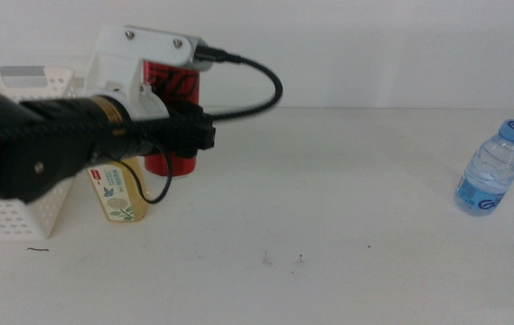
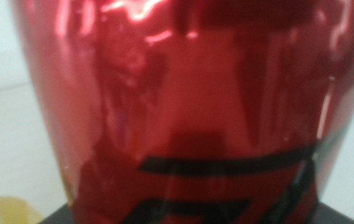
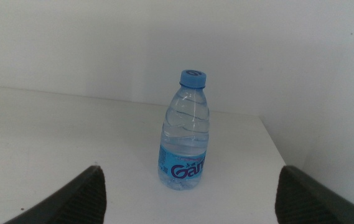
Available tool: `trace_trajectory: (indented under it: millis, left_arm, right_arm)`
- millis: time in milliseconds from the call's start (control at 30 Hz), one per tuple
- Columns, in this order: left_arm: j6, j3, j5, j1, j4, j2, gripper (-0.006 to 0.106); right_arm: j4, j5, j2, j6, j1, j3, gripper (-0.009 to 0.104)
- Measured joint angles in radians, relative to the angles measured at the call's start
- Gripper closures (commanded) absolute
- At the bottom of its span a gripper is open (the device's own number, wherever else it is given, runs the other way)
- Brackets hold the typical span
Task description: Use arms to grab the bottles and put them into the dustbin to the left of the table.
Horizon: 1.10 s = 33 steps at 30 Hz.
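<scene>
Left arm's gripper (image 1: 204, 135) at the slim, shiny red metal can (image 1: 172, 122); small clear plastic water bottle with a blue cap (image 1: 492, 170) stands alone at the right.

The red can stands upright at the table's far left and fills the left wrist view at very close range; those jaws are clamped on it. Just near-left of the can stands a yellow tea bottle with a green label (image 1: 116, 192), beside the white perforated plastic basket (image 1: 4, 217) at the left edge. The water bottle is upright near the right edge of the plain white tabletop (image 1: 329, 199), well apart from the others. The right gripper (image 3: 189, 193) faces it from a distance, jaws spread wide, holding nothing.
</scene>
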Motion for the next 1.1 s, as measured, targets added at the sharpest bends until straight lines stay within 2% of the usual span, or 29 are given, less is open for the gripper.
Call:
trace_trajectory:
  millis: [267,400,667,900,1100]
  left_arm:
    - [0.022,-0.182,0.334,0.000,-0.027,-0.006,0.070]
    - [0.096,-0.283,0.457,0.025,-0.080,-0.006,0.070]
    - [0.305,-0.418,0.648,0.213,-0.241,-0.010,0.070]
    - [0.433,-0.517,0.792,0.392,-0.327,0.008,0.070]
    - [0.479,-0.669,0.903,0.504,-0.376,0.128,0.070]
  right_arm:
    - [0.000,0.000,0.000,0.000,0.000,0.000,0.002]
    - [0.000,0.000,0.000,0.000,0.000,0.000,0.002]
    - [0.000,0.000,0.000,0.000,0.000,0.000,0.002]
    - [0.000,0.000,0.000,0.000,0.000,0.000,0.002]
    - [0.000,0.000,0.000,0.000,0.000,0.000,0.002]
